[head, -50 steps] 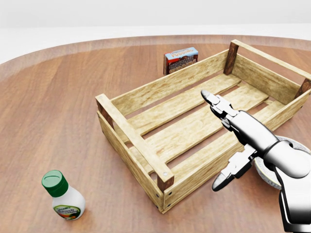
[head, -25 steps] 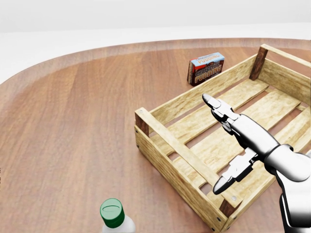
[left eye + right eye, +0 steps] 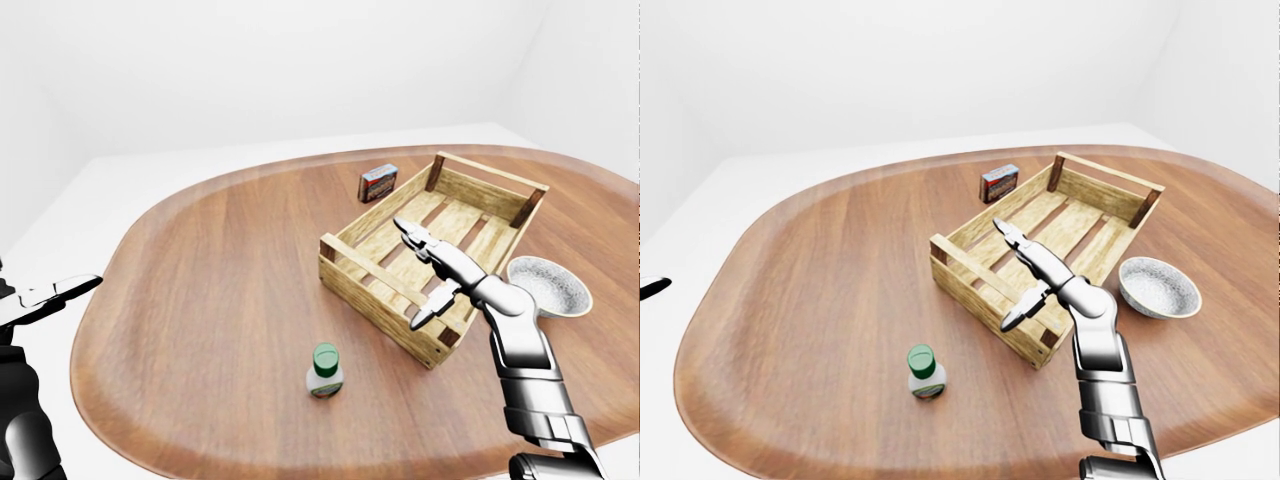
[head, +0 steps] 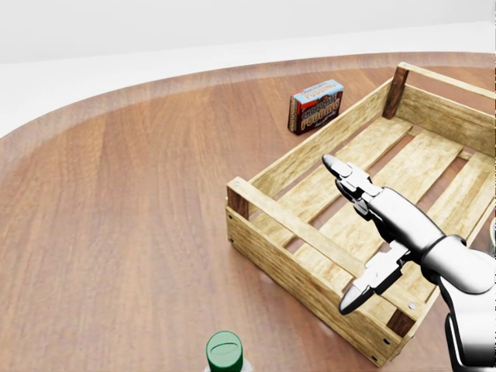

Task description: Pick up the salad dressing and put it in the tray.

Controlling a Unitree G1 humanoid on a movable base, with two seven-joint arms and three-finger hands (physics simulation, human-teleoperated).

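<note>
The salad dressing (image 3: 325, 370), a small white bottle with a green cap, stands upright on the round wooden table (image 3: 200, 260). Only its cap (image 4: 225, 350) shows at the bottom of the head view. The tray is a slatted wooden crate (image 3: 372, 278), up and to the right of the bottle, with nothing in it. My right hand (image 4: 341, 232) is open and holds nothing. It hovers over the crate's near end, well to the right of the bottle. My left hand (image 3: 50, 295) is open at the far left edge, off the table.
A red and blue pudding box (image 4: 315, 106) stands just beyond the crate's far left side. A grey-white bowl (image 3: 549, 285) sits on the table to the right of the crate. The table edge curves round below the bottle.
The whole picture has shifted, so the camera has moved: the crate and box now sit further right and the bottle lower. My right hand keeps its pose, still open.
</note>
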